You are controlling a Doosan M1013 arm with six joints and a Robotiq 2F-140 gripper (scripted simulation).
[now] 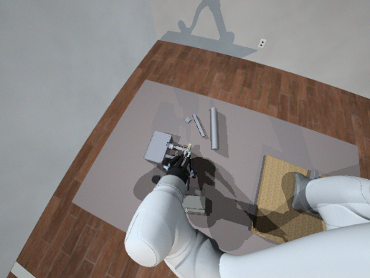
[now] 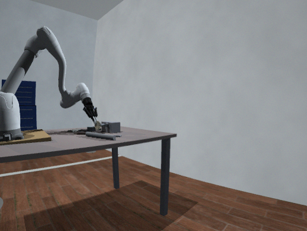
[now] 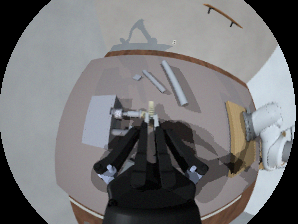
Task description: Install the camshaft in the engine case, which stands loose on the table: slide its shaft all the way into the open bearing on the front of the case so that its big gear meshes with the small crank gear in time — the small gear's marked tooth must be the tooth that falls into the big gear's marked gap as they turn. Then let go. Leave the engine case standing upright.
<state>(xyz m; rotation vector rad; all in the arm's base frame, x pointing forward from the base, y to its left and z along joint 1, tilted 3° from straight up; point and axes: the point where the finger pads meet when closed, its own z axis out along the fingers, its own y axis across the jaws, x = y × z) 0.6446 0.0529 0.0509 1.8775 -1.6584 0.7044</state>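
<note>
The grey engine case (image 1: 158,147) stands upright on the table; it also shows in the side view (image 2: 111,127) and in the wrist view (image 3: 100,119). The camshaft (image 1: 178,147) lies level in front of the case, its shaft pointing at the case's front face. Its pale big gear (image 1: 187,150) is at the end away from the case and also shows in the wrist view (image 3: 152,112). My gripper (image 1: 184,157) comes down at a slant and is shut on the camshaft at the gear end (image 3: 150,124). How deep the shaft sits in the bearing, and the gear marks, are too small to tell.
A long grey cylinder (image 1: 214,128), a flat bar (image 1: 198,125) and a small block (image 1: 187,120) lie beyond the case. A grey block (image 1: 194,205) sits under my arm. A wooden board (image 1: 287,195) carries the robot base at the right.
</note>
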